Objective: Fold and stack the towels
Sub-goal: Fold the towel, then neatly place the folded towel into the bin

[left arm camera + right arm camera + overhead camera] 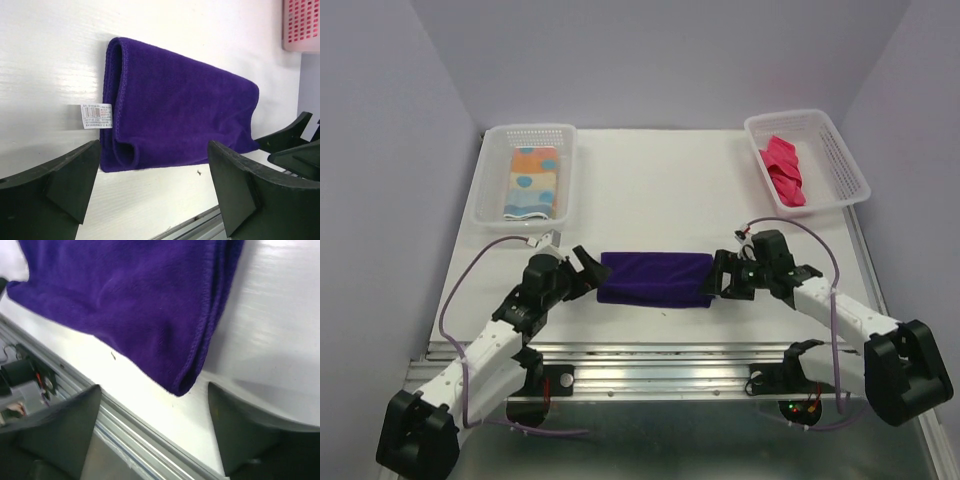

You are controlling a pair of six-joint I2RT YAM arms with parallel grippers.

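A deep purple towel [655,279] lies folded into a long strip on the white table, between my two grippers. My left gripper [586,270] sits at its left end, open, with nothing between the fingers. In the left wrist view the purple towel [175,120] shows a white label and lies just beyond the black fingers [65,190]. My right gripper [723,276] stands open at the right end; the towel's corner [150,305] lies between and ahead of its fingers [240,435], not gripped. A folded striped dotted towel [532,182] rests in the left basket. A hot pink towel [785,168] lies crumpled in the right basket.
The white perforated left basket [492,180] stands at the back left, the right basket [842,160] at the back right. A metal rail [660,355] runs along the table's near edge, just on the near side of both grippers. Purple walls enclose the table.
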